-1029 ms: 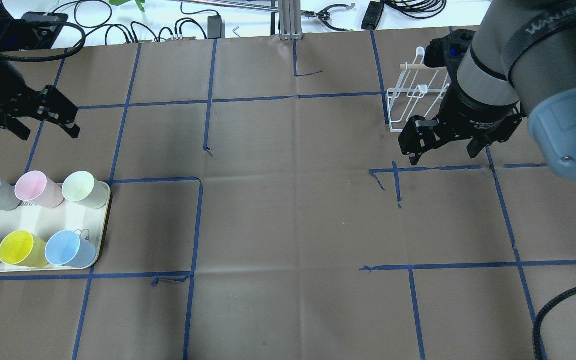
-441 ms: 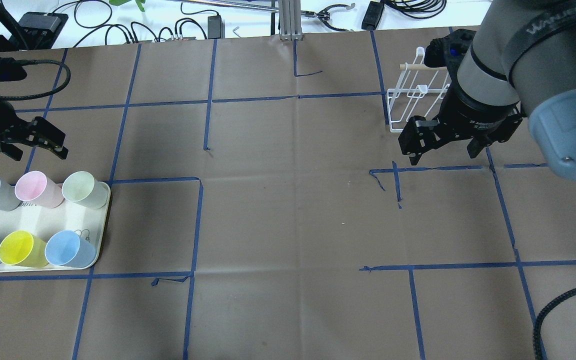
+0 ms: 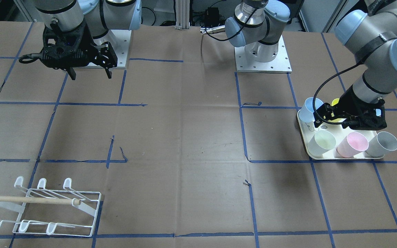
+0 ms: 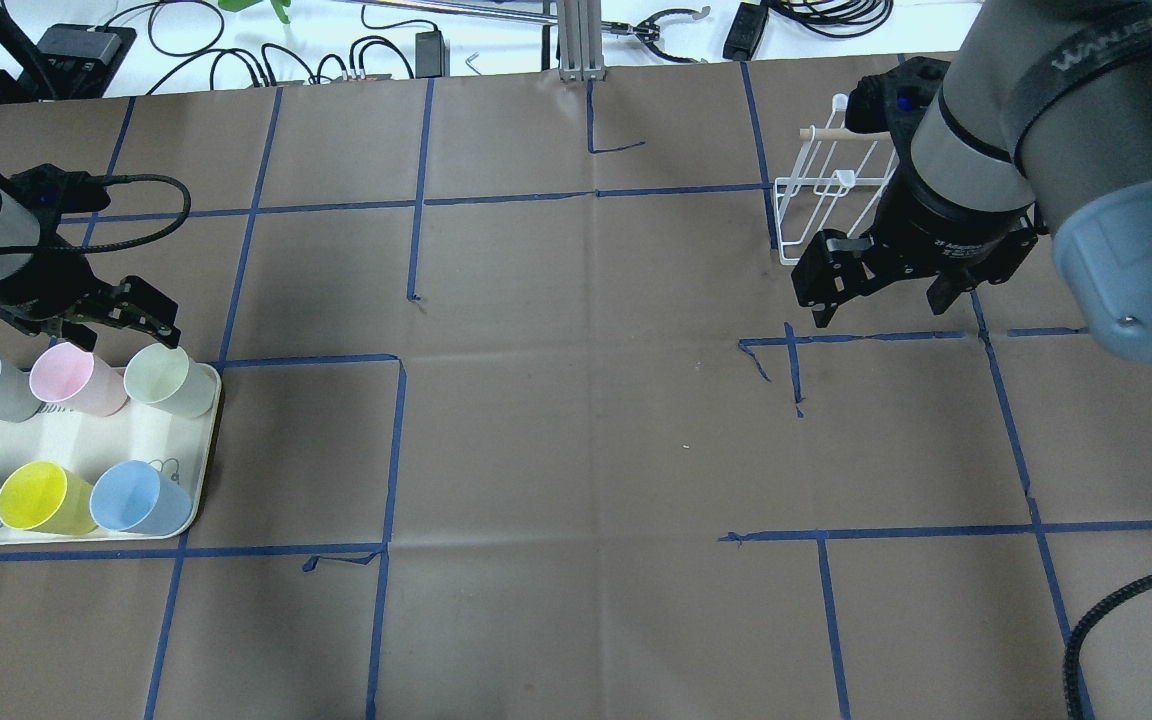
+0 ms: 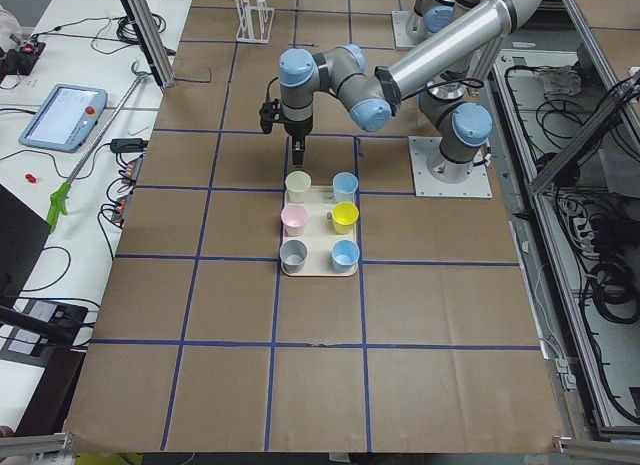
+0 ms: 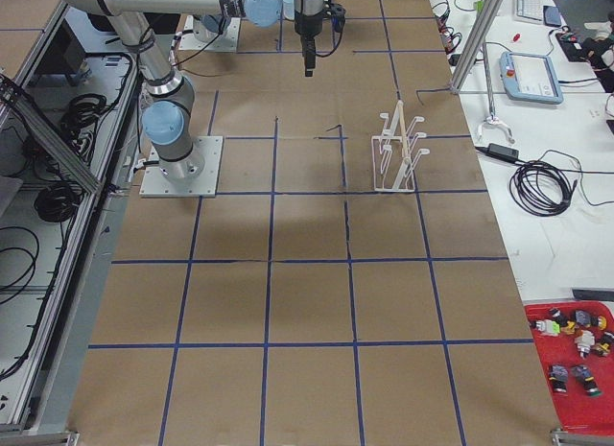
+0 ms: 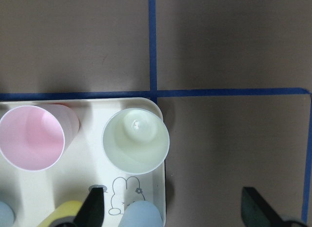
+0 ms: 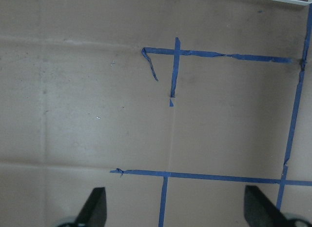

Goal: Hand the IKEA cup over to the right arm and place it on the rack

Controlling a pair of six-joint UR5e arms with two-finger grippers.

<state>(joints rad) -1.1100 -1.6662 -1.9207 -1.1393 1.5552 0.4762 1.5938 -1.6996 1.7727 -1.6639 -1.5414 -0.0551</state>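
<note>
Nearing cream tray (image 4: 86,440), left pincer (image 4: 121,328) spread wide, right pincer (image 4: 881,312) unmoved

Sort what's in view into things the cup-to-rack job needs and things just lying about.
Job: left gripper, right gripper, six pastel cups, cream tray, white wire rack.
Lying about: teach pendant, red parts tray, power adapter.
</note>
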